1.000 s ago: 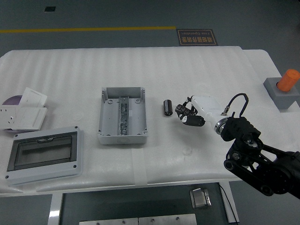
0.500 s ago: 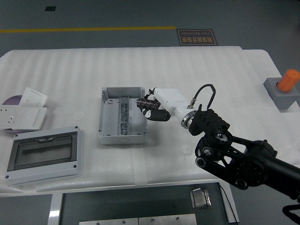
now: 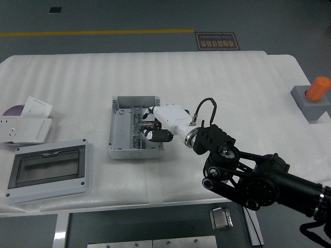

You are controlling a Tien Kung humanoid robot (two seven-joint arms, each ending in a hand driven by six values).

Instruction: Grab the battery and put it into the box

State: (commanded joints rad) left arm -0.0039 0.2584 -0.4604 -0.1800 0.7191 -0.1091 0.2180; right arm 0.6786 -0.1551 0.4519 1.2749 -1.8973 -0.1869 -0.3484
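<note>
One right hand (image 3: 153, 127) reaches over the open grey box (image 3: 135, 127), fingers opening at the dark battery (image 3: 145, 125), letting it go inside.

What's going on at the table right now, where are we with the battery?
The right hand is over the open grey box, fingers opening to release the battery, a dark cylinder. It is inside the box's right half, not yet released as far as the view shows. The left arm is out of view. The box's lid with the clear window lies to the left at the table's near edge, and no person is at the table.
</note>
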